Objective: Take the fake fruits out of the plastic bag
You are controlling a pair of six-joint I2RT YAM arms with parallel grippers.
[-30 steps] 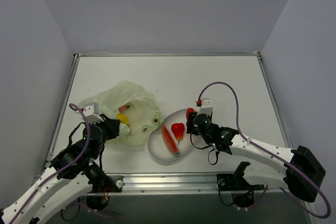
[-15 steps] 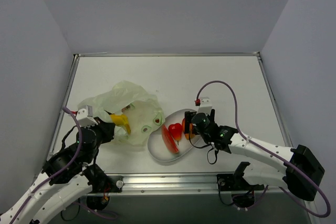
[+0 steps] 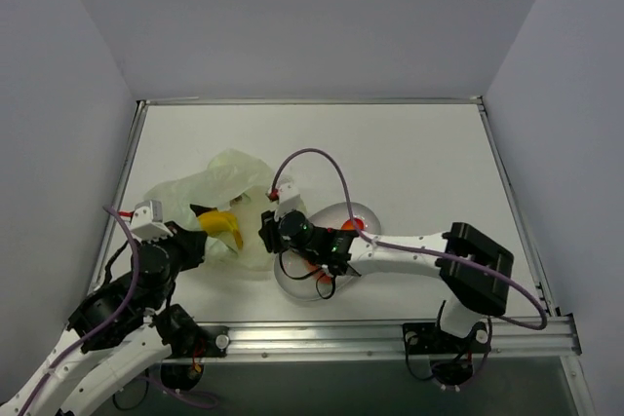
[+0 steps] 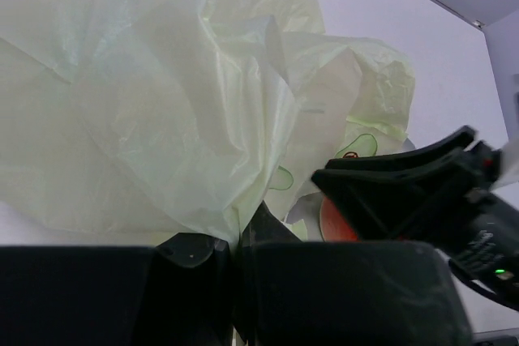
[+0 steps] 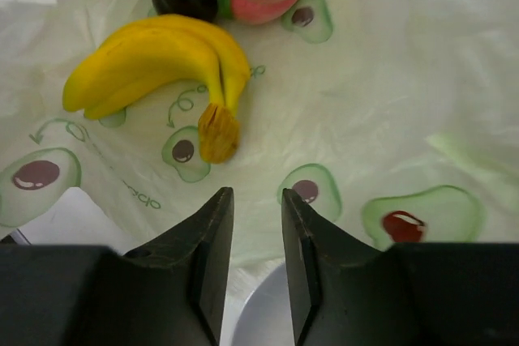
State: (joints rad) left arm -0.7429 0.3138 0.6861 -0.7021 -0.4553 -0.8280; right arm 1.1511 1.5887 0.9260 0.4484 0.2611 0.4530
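While left gripper (image 4: 233,242) pinches bag (image 4: 162,103), right gripper (image 5: 255,197), slightly spread, empty, faces banana (image 5: 154,66) upper left, long axis crosswise.

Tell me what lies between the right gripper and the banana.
Only a stretch of the plastic bag, printed with avocados, lies between the right gripper and the banana. There is no other fruit there. The right wrist view shows it.

Fixed top view steeply downward from the near side, two wrist views close over the same plastic bag (image 3: 237,170).
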